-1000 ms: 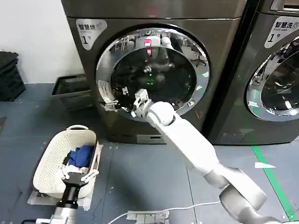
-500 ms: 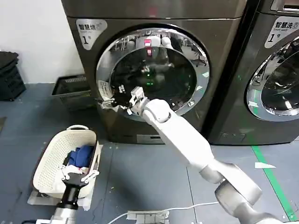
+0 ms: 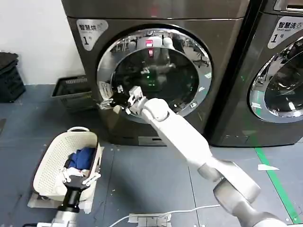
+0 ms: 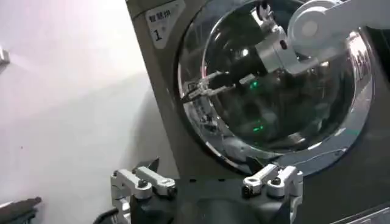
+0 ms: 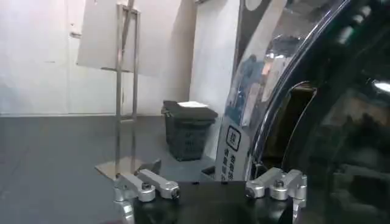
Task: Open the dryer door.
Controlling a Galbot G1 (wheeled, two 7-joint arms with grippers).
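Observation:
The dryer door point(image 3: 154, 73) is a big round door with a wide chrome rim and dark glass, and it lies flush with the machine front. My right gripper point(image 3: 110, 101) reaches to its left edge, by the small white sticker point(image 3: 103, 88). In the right wrist view the right gripper point(image 5: 210, 182) is open, the sticker point(image 5: 231, 143) and chrome rim point(image 5: 268, 131) stand just beyond its spread fingers, and nothing is held. The left wrist view shows the door point(image 4: 274, 79) with the right gripper point(image 4: 204, 88) at its rim. My left gripper point(image 3: 78, 178) hangs low over the basket, and the same gripper point(image 4: 207, 182) is open.
A white laundry basket point(image 3: 52, 163) with blue cloth stands on the floor at the left. A dark basket point(image 3: 71, 92) sits beside the dryer and a black crate point(image 3: 9, 75) by the wall. The second machine point(image 3: 279, 71) stands to the right. A cable and power strip point(image 3: 147, 218) lie near the front.
My right gripper has moved slightly upward at the door's rim beside the sticker. The left arm has not moved.

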